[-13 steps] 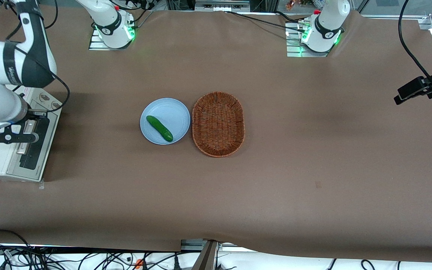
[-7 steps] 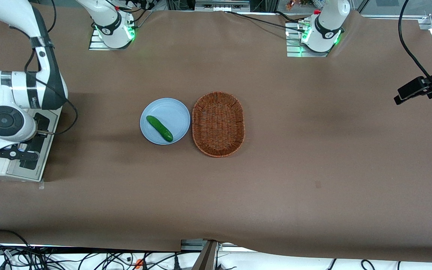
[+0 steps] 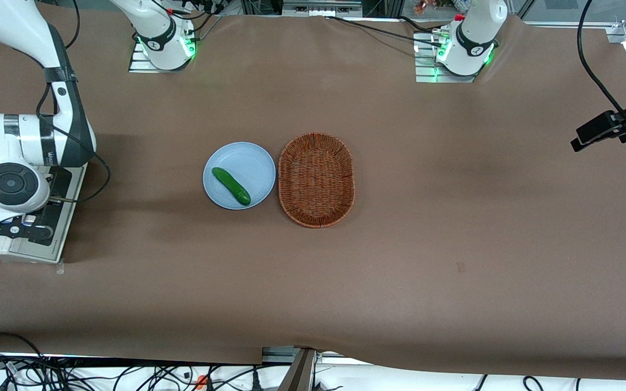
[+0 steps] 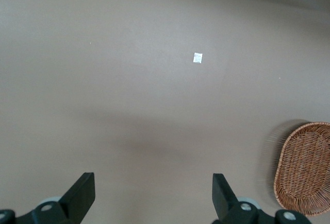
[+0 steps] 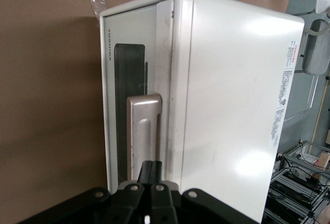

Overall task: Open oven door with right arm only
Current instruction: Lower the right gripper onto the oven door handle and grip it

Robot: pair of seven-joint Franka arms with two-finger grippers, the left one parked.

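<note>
The oven door is shut, flush w/ the front of the oven, which sits at the working arm's end of the table. Its silver handle runs along the door edge by the dark glass.

Vs 1 s ago: the right arm has swung its wrist round; the black wrist cap now faces up in the front view. Since 0.5 s ago it has only crept a bit lower over the door. Plate, cucumber and basket haven't moved.

The gripper hangs over the oven front, just off one end of the handle, fingers pressed together w/ nothing between them and not touching the handle as far as the wrist view shows.

Mid-table: blue plate w/ a cucumber on it, wicker basket just beside the plate toward the parked arm's end. Both well apart from the oven.

Front view: arm covers most of the oven, only the door's edge and window strip show. Right wrist view gives door, handle and the oven's top clearly. Left wrist view shows only bare table and part of the basket.
</note>
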